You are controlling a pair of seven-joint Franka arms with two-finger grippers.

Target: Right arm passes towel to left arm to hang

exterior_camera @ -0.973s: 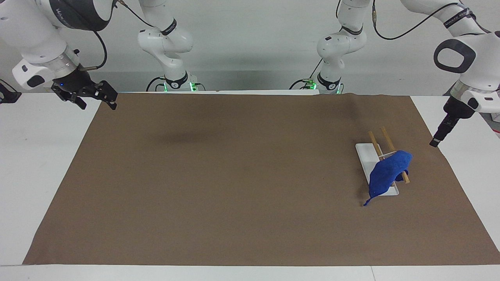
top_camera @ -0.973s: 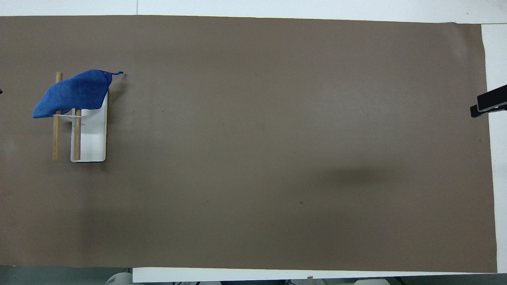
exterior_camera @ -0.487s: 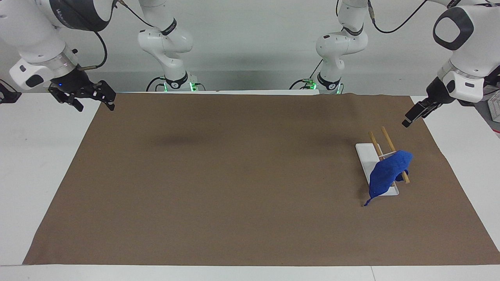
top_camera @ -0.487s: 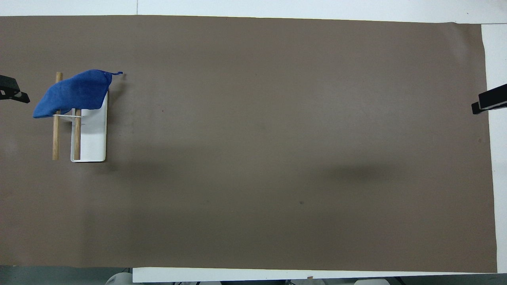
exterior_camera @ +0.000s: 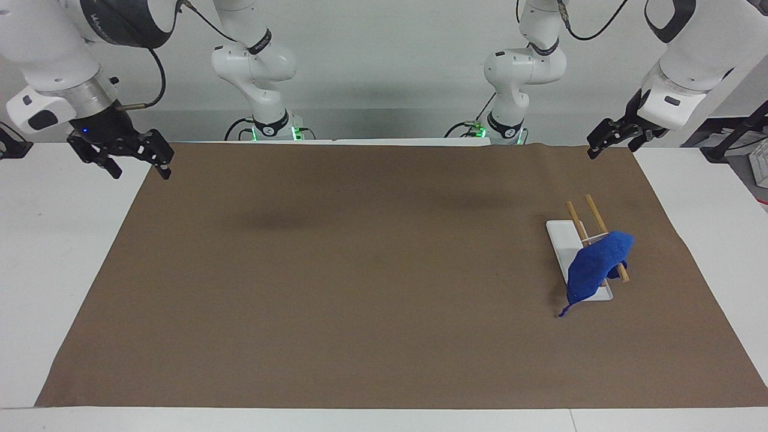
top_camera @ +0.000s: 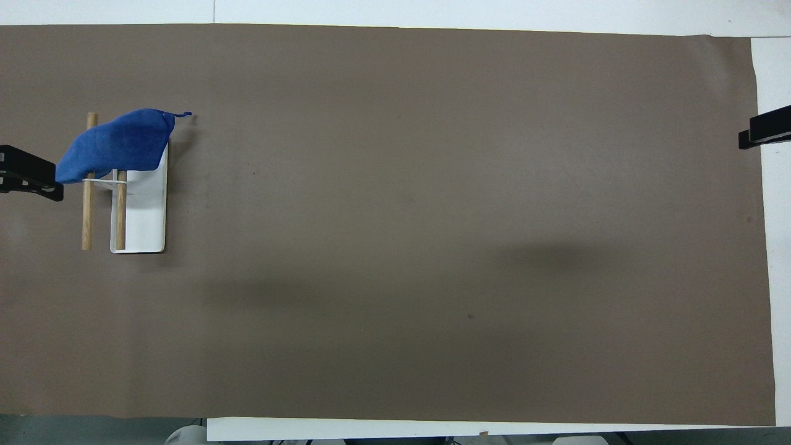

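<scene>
The bright blue towel (exterior_camera: 597, 264) hangs draped over the two wooden rods (exterior_camera: 591, 213) of a small rack with a white base (exterior_camera: 559, 237), at the left arm's end of the table. It also shows in the overhead view (top_camera: 117, 147), with its loop tag sticking out at one corner. No gripper touches it. My left gripper (exterior_camera: 609, 147) is up in the air over the mat at the left arm's end, open and empty. My right gripper (exterior_camera: 138, 169) is open and empty over the mat's edge at the right arm's end.
A large brown mat (exterior_camera: 360, 270) covers most of the white table (exterior_camera: 54, 252). Two smaller white arms with green base lights (exterior_camera: 273, 129) stand at the robots' edge. In the overhead view only the gripper tips show, the left (top_camera: 28, 174) and the right (top_camera: 765, 128).
My left gripper has risen from beside the rack and swung toward the robots' end of the mat. My right gripper has shifted slightly. The towel has not moved.
</scene>
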